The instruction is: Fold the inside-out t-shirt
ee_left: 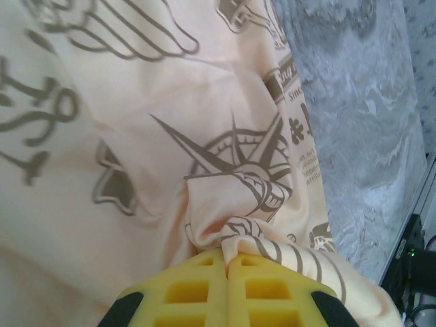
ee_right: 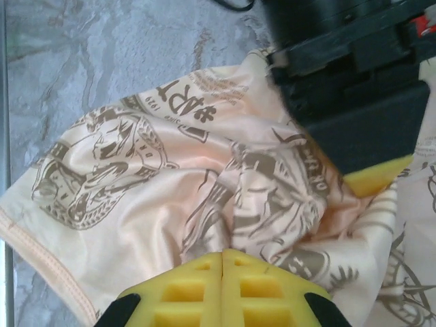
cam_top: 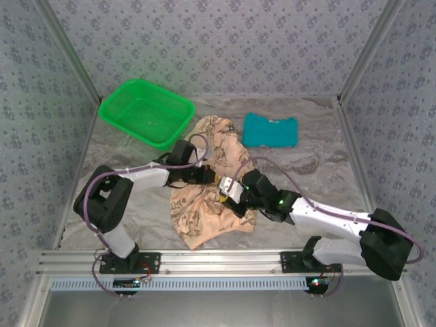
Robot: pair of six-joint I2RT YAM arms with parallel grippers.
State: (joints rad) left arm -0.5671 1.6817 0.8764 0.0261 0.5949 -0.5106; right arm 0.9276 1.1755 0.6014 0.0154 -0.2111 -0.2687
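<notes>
Tabletop, left hand, right hand (converging) pinching t-shirt

The inside-out t-shirt, peach with brown compass prints, lies crumpled and unfolded in the middle of the table.

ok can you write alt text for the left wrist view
The yellow left gripper, shut, pinches a bunched fold of the peach t-shirt at the bottom of the frame. The cloth, printed with dark brown compass and lettering designs, spreads over most of the view, with the grey marbled table to the right.
</notes>
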